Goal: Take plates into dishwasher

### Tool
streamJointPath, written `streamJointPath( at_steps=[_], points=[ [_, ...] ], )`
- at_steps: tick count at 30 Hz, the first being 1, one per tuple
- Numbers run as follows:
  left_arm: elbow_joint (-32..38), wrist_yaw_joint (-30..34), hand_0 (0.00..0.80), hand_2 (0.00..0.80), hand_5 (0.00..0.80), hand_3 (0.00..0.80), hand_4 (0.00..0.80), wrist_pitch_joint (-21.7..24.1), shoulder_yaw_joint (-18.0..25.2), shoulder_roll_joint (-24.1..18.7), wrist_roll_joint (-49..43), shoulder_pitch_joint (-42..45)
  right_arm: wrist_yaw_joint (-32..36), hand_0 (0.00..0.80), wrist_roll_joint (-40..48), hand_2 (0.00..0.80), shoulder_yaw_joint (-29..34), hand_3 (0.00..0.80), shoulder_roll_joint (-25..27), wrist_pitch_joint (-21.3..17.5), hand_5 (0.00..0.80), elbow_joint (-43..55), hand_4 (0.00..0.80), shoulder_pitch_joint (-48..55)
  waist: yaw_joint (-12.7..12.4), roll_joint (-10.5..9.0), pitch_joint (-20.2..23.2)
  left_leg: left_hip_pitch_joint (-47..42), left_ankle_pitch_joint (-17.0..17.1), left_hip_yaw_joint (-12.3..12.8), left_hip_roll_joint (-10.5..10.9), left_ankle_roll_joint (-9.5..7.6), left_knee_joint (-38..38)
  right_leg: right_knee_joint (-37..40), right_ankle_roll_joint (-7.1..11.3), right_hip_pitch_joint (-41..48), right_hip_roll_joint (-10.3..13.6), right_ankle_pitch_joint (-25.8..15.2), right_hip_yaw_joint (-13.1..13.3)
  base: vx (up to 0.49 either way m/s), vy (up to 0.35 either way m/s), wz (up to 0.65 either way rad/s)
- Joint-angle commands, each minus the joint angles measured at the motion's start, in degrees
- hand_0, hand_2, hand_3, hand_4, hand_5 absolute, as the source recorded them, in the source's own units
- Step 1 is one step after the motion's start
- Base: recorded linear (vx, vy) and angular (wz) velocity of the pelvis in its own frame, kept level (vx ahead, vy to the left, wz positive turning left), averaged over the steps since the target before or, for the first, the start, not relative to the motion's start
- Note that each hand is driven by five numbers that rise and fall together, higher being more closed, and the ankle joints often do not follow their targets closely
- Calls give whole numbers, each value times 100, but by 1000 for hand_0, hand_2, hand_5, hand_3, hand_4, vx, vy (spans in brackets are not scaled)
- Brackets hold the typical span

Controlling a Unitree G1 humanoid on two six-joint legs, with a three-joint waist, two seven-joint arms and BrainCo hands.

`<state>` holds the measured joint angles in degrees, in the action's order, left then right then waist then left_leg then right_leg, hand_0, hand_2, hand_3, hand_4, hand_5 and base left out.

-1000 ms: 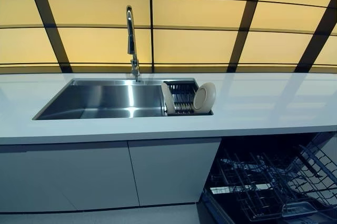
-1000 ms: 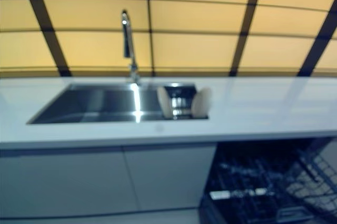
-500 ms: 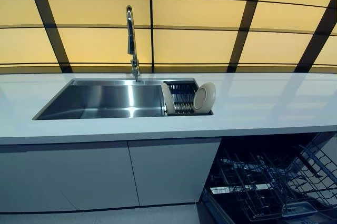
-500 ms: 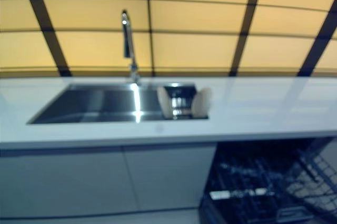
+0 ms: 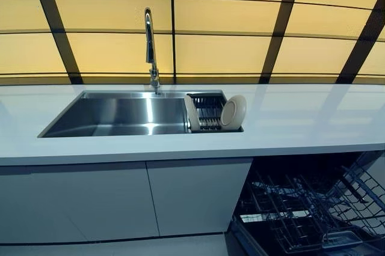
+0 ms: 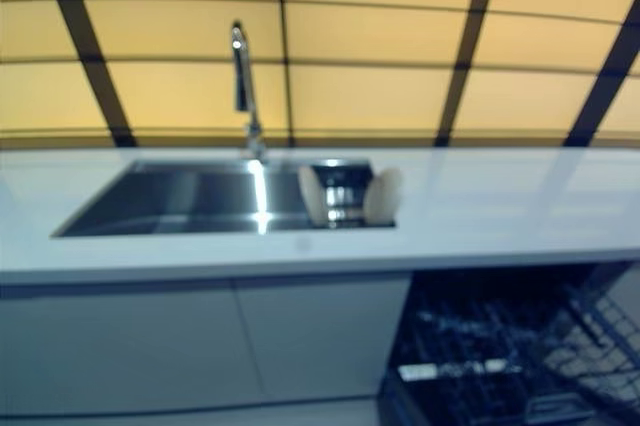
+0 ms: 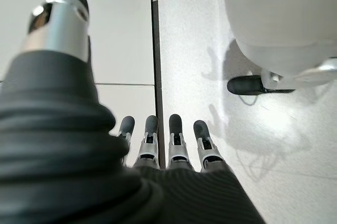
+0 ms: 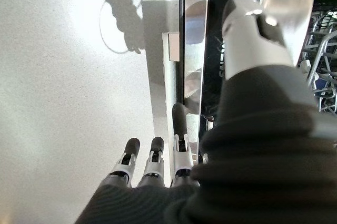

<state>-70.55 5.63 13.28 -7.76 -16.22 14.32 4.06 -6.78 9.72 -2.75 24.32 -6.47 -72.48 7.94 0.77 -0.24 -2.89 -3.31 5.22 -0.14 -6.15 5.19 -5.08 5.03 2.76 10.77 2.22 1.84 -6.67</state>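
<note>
Head view, as I see it: stainless steel sink [image 5: 114, 115] set in a white countertop [image 5: 301, 124]; at its right end a wire drying rack [image 5: 207, 113] holding two cream round plates, one [image 5: 233, 112] upright at the right, another [image 5: 191, 113] at the left. Open dishwasher with dark wire racks [image 5: 307, 208] lower right.

Left wrist view: my left hand [image 7: 168, 150], fingers straight, empty, above pale floor [image 7: 253, 119].

Right wrist view: my right hand [image 8: 158, 169], fingers relaxed, holding nothing, beside the dishwasher's edge.

The dishwasher rack [image 5: 313, 208] is cut off at the right and bottom edges. The sink rack [image 5: 207, 112] hides no part of the plate [image 5: 233, 112]. A second plate [image 5: 191, 113] shows edge-on only.
</note>
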Motion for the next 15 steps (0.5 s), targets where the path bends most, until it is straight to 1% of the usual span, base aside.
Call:
streamJointPath(
  at_steps=[1, 5, 8, 12, 15],
  points=[
    [-129, -167, 0, 0, 0, 0, 0, 73, 101, -45, -129, -374, -188, 0, -147, 0, -185, 0, -771, -254, 0, 95, 0, -805, -164, -221, -116, -553, -487, 330, 730, -536, 75, -226, 96, -299, -10, -435, 13, 0, 0, 0],
    [-112, -163, 0, 0, 0, 0, 0, 70, 81, -79, -82, -364, -503, 0, -25, 0, -10, 0, -666, -272, 0, 153, 0, -834, -166, -229, -120, -559, -502, 352, 730, -542, 81, -221, 108, -293, -4, -445, 25, 0, 0, 0],
    [-86, -152, 0, 0, 0, 0, 0, 71, 95, -121, -78, -350, -610, 0, 102, 0, 116, 0, -593, -251, 0, 303, 0, -848, -165, -245, -126, -554, -507, 362, 727, -549, 79, -226, 114, -307, -6, -452, 40, 0, 0, 0],
    [34, -154, 0, 0, 0, 0, 0, 32, 143, -196, -67, -287, -928, 0, 508, 0, 493, 0, -381, -270, 0, 870, 0, -820, -140, -281, -146, -543, -521, 378, 725, -564, 82, -255, 120, -346, -3, -464, 68, 0, 0, 0],
    [72, -116, 0, 0, 0, 0, 0, -2, 209, -245, -91, -267, -980, 0, 514, 0, 730, 0, -229, -333, 0, 1108, 0, -799, -113, -291, -144, -536, -538, 388, 727, -574, 71, -270, 126, -384, -6, -465, 101, 0, 0, 0]
  ],
)
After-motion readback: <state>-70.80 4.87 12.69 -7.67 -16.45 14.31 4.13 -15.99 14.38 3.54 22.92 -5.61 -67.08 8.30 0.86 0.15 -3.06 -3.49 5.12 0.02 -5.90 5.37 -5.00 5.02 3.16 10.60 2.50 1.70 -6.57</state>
